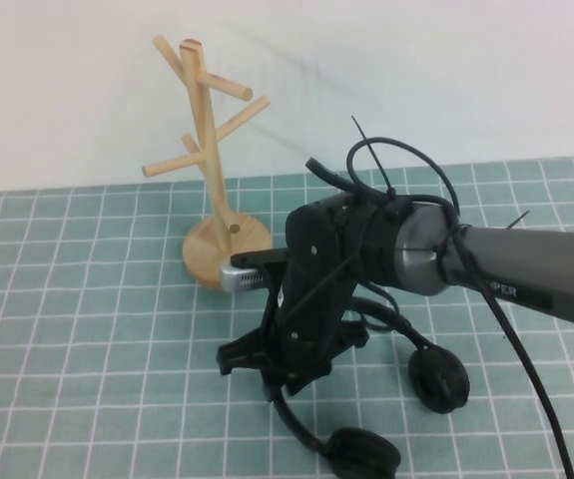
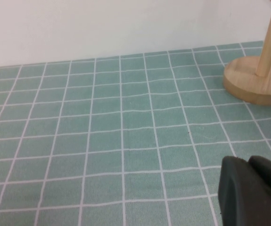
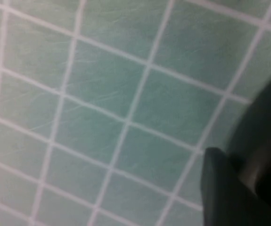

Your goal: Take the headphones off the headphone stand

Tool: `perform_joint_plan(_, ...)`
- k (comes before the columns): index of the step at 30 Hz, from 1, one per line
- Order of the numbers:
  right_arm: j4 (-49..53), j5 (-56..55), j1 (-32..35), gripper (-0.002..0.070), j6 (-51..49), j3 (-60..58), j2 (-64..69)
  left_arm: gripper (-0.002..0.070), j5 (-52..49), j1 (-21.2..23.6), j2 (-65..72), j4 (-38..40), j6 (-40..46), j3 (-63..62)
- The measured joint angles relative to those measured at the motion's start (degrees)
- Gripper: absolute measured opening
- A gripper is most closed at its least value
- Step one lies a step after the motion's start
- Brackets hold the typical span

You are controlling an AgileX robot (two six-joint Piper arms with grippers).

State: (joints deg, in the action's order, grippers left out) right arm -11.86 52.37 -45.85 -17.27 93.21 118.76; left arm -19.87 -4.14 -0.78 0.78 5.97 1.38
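The wooden headphone stand point(image 1: 207, 150) stands at the back on its round base point(image 1: 225, 249), with its pegs bare. The black headphones point(image 1: 438, 377) are off it, low over the mat in front of the stand. One ear cup is at the right and the other ear cup point(image 1: 363, 454) is near the front edge. My right gripper point(image 1: 287, 374) points down and is shut on the thin headband between them. In the right wrist view a dark finger point(image 3: 220, 193), a blurred piece of the headband and mat show. My left gripper point(image 2: 248, 162) is shut and empty, low at the left, and its view shows the stand's base point(image 2: 258, 80).
A green mat with a white grid point(image 1: 87, 329) covers the table, and a white wall point(image 1: 416, 70) stands behind it. Black cables point(image 1: 526, 359) loop off the right arm. A silver part point(image 1: 242, 277) of the right arm sits close to the stand's base.
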Motion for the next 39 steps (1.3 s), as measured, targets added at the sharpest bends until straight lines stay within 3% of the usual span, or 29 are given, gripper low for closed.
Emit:
perform_joint_plan(3, 3.33, 0.0, 0.0, 0.0398, -1.38, 0.0, -1.19, 0.0, 0.0, 0.0, 0.0, 0.0, 0.0, 0.0)
perform_joint_plan(5, 4.76, 0.09, -0.15, 0.0396, -2.22, -0.11, -2.39, 0.0, 0.0, 0.0, 0.0, 0.0, 0.0, 0.0)
perform_joint_plan(9, 8.66, 0.64, -1.29, 0.0342, -3.81, -2.66, -8.06, 0.0, 0.0, 0.0, 0.0, 0.0, 0.0, 0.0)
perform_joint_plan(16, 15.46, 3.18, -1.68, 0.0011, -3.81, -14.68, -26.36, 0.0, 0.0, 0.0, 0.0, 0.0, 0.0, 0.0)
perform_joint_plan(17, 16.03, 3.93, -1.68, -0.0007, -3.81, -16.31, -28.66, 0.0, 0.0, 0.0, 0.0, 0.0, 0.0, 0.0)
perform_joint_plan(27, 20.03, 20.02, -1.68, -0.0008, -3.7, -22.15, -41.28, 0.0, 0.0, 0.0, 0.0, 0.0, 0.0, 0.0)
perform_joint_plan(39, 30.4, 21.48, 0.17, -0.0007, 0.34, -22.35, -45.18, 0.0, 0.0, 0.0, 0.0, 0.0, 0.0, 0.0)
